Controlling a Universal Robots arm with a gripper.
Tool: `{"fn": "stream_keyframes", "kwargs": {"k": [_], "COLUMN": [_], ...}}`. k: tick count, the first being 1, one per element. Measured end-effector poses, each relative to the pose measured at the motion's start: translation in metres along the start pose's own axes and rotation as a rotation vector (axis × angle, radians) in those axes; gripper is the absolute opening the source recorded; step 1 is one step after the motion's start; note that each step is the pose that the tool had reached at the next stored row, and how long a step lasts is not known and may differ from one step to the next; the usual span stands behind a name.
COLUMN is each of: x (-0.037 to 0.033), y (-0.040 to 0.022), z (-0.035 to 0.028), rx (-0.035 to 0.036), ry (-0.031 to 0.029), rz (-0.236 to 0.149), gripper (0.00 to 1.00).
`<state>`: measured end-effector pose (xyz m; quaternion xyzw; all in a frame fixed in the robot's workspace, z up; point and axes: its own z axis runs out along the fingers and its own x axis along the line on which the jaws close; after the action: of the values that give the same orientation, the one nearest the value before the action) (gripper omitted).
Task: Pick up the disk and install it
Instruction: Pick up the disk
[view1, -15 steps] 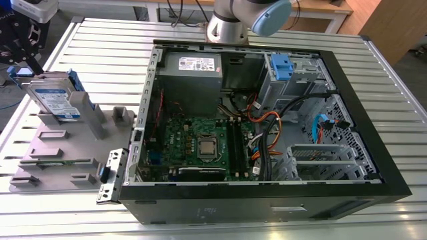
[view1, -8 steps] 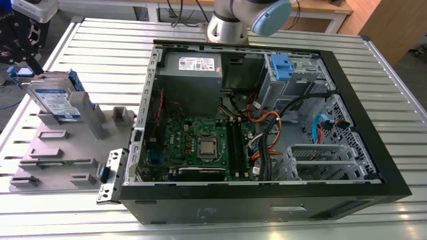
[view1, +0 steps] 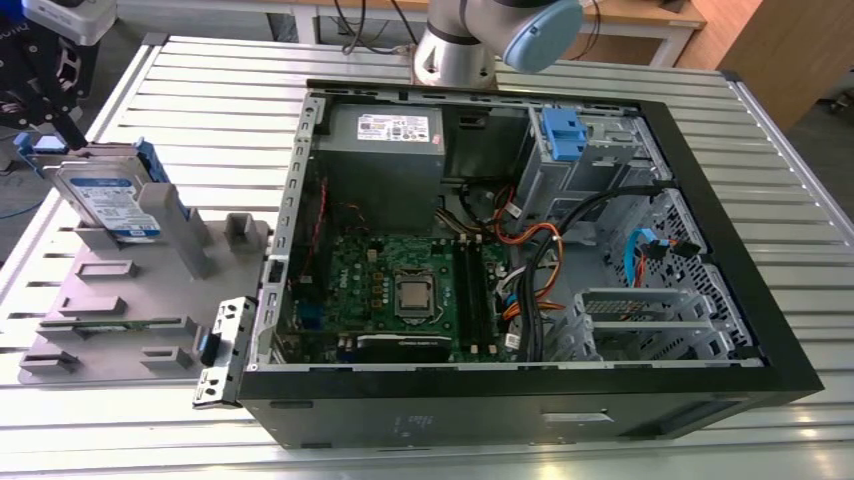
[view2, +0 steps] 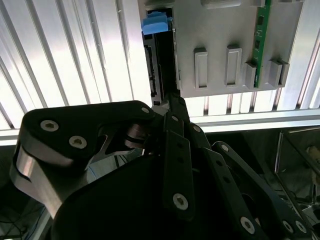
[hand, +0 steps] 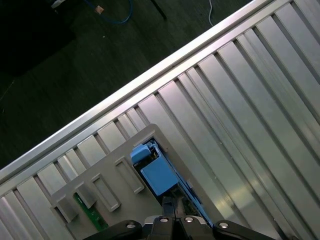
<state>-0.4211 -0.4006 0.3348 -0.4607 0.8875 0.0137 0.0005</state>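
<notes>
The black, bolt-jointed metal gripper sits right at the end of the edge-on dark disk, a blue plastic tab on its frame, standing against a grey holder plate on the ribbed aluminium table.

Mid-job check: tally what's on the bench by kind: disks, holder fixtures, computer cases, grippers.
Disk: 1
Grey holder fixture: 1
Open computer case: 1
Gripper: 1
Total: 4

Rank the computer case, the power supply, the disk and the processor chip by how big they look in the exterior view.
Largest first: computer case, power supply, disk, processor chip.
</notes>
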Motion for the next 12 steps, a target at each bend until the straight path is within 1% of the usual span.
{"fn": "stream_keyframes", "kwargs": {"k": [12], "x": [0.0000], "y": [0.0000], "z": [0.0000], "rx": [-0.0001], "ry": [0.0003], "rz": [-0.014], "gripper": [0.11]}}
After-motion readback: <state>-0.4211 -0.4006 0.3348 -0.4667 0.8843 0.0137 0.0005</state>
